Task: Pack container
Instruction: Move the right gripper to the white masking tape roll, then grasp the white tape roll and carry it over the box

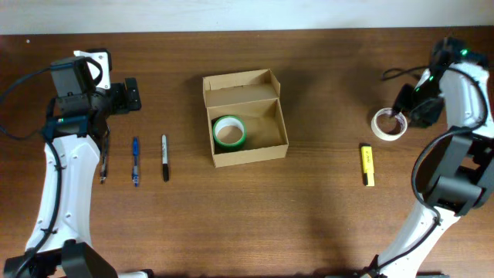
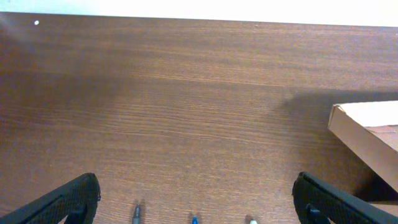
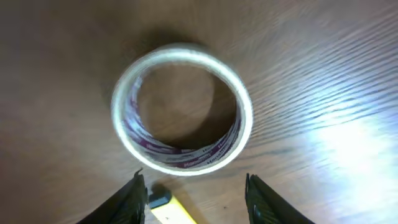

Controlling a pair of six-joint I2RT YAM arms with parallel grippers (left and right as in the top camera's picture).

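Note:
The container point(image 1: 272, 144), a tan cardboard box with its flap lid open, stands mid-table with a green tape roll point(image 1: 229, 131) inside at its left; its corner shows in the left wrist view point(image 2: 367, 134). A clear tape roll point(image 1: 389, 124) lies flat at the right, and fills the right wrist view point(image 3: 181, 116). My right gripper point(image 3: 196, 196) is open and empty above it, beside the roll in the overhead view point(image 1: 413, 108). My left gripper point(image 2: 196, 199) is open and empty over bare table at the far left point(image 1: 123, 96).
A yellow highlighter point(image 1: 368, 165) lies right of the box, its end showing in the right wrist view point(image 3: 168, 208). A grey pen point(image 1: 103, 166), a blue pen point(image 1: 136, 161) and a black marker point(image 1: 164, 157) lie in a row at the left.

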